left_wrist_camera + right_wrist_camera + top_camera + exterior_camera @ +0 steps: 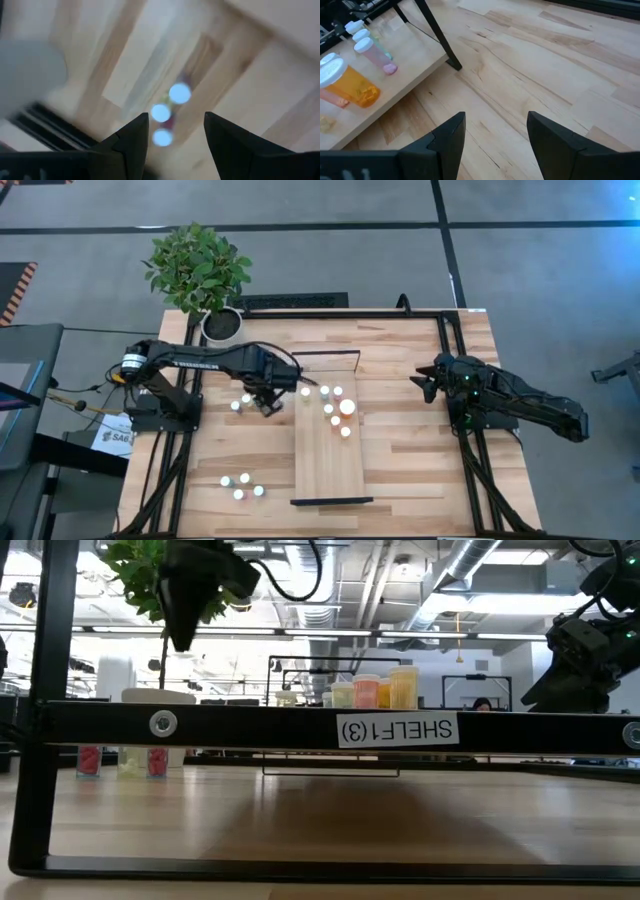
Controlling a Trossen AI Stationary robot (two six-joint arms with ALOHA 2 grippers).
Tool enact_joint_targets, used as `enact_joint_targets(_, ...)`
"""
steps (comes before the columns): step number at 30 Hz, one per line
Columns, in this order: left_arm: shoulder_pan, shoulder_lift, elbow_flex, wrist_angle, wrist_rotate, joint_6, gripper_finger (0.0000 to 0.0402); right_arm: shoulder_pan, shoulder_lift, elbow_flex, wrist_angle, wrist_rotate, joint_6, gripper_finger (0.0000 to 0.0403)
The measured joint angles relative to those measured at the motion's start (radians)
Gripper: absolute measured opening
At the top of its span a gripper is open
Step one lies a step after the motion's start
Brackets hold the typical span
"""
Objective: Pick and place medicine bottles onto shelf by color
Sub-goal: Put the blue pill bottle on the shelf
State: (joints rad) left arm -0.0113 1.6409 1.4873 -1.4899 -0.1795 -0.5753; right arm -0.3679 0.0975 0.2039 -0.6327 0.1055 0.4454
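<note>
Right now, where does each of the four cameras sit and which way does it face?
High view: above the table, straight down on the shelf; both arms show, left claw, right claw.
Low view: table height, level across through the shelf frame; arms hang from above.
Left wrist: looks down at three bottles; own open fingers show.
Right wrist: looks over bare tabletop; own open fingers show.
Shared: right wrist and high both see the orange bottle.

The shelf (pixel 328 450) lies at the table's (pixel 420 470) centre, with bottles (pixel 335 408) clustered on its upper end. Four bottles (pixel 241 485) stand on the table at lower left; two more (pixel 241 400) sit just left of the shelf. A plant (pixel 198 268) stands at upper left.
</note>
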Motion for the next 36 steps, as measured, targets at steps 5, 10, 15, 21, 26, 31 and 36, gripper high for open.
enact_joint_targets(5, 0.000, 0.000, -0.075, 0.027, -0.006, 0.312, 0.0179, 0.000, 0.000, 0.000, 0.000, 0.000, 0.000, 0.0234)
enact_joint_targets(10, 0.002, -0.023, -0.174, 0.093, 0.018, 0.501, 0.0179, 0.000, 0.000, 0.000, 0.000, 0.000, 0.000, 0.0234)
enact_joint_targets(15, 0.024, -0.150, -0.296, 0.235, 0.041, 0.591, 0.0179, 0.000, 0.000, 0.000, 0.000, 0.000, 0.000, 0.0234)
enact_joint_targets(21, 0.061, -0.320, -0.442, 0.373, 0.126, 0.681, 0.0191, 0.000, 0.000, 0.000, 0.000, 0.000, 0.000, 0.0234)
enact_joint_targets(26, 0.070, -0.323, -0.476, 0.395, 0.125, 0.770, 0.0226, 0.000, 0.000, 0.000, 0.000, 0.000, 0.000, 0.0234)
enact_joint_targets(31, 0.079, -0.278, -0.494, 0.417, 0.123, 0.834, 0.0255, 0.000, 0.000, 0.000, 0.000, 0.000, 0.000, 0.0234)
enact_joint_targets(36, 0.113, -0.244, -0.511, 0.479, 0.124, 0.886, 0.0254, 0.000, 0.000, 0.000, 0.000, 0.000, 0.000, 0.0234)
